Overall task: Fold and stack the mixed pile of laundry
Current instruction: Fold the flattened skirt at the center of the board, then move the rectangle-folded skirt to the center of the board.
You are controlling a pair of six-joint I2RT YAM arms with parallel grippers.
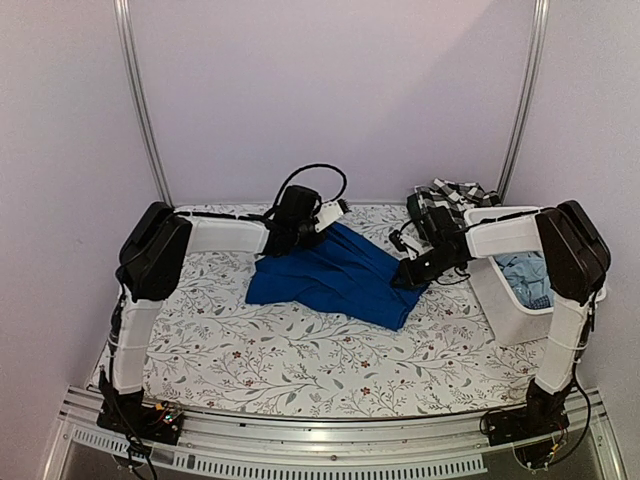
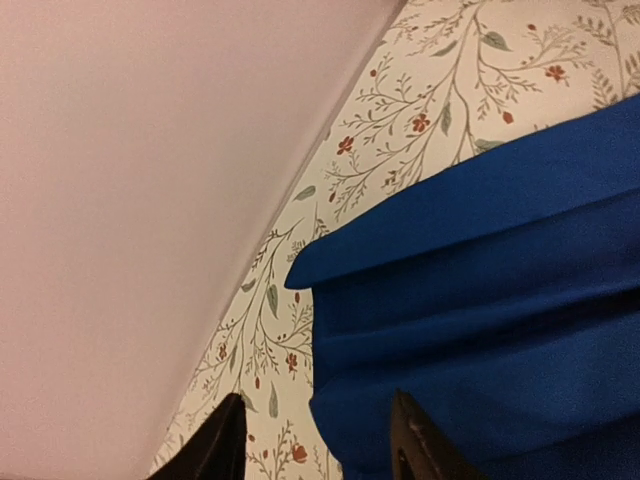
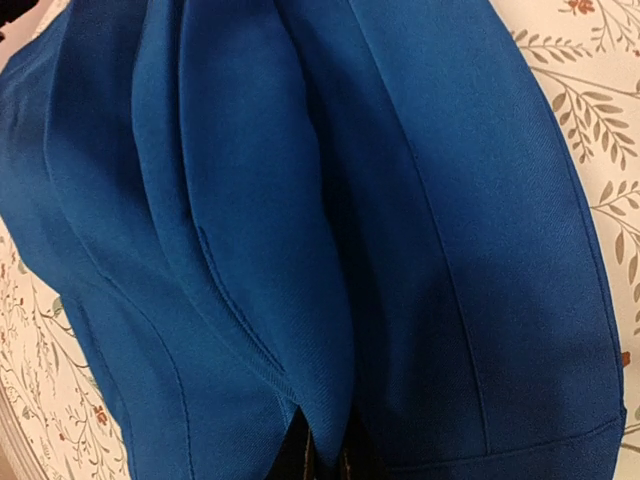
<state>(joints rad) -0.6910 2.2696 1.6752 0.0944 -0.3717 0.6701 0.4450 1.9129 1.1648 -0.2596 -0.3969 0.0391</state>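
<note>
There's the royal blue cloth garment [image 1: 335, 275], lying crosswise!
The right gripper [image 3: 322, 458] pinches its right end; the left gripper [image 2: 318, 450] gapes at its far corner.

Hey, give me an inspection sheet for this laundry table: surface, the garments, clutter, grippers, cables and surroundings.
Surface: floral table cover, lying flat.
Job's things: royal blue garment spread mid-table, creased; black-and-white plaid garment heaped at the tub's far end; pale blue garment and a darker blue cloth inside the tub.
Clutter: white tub at the table's right side.
Grippers: left gripper, jaws open at the royal blue garment's edge; right gripper, jaws seemingly shut on a fold of it.
Cables: black cable looping behind the left wrist.
Surroundings: pale walls, metal uprights.
</note>
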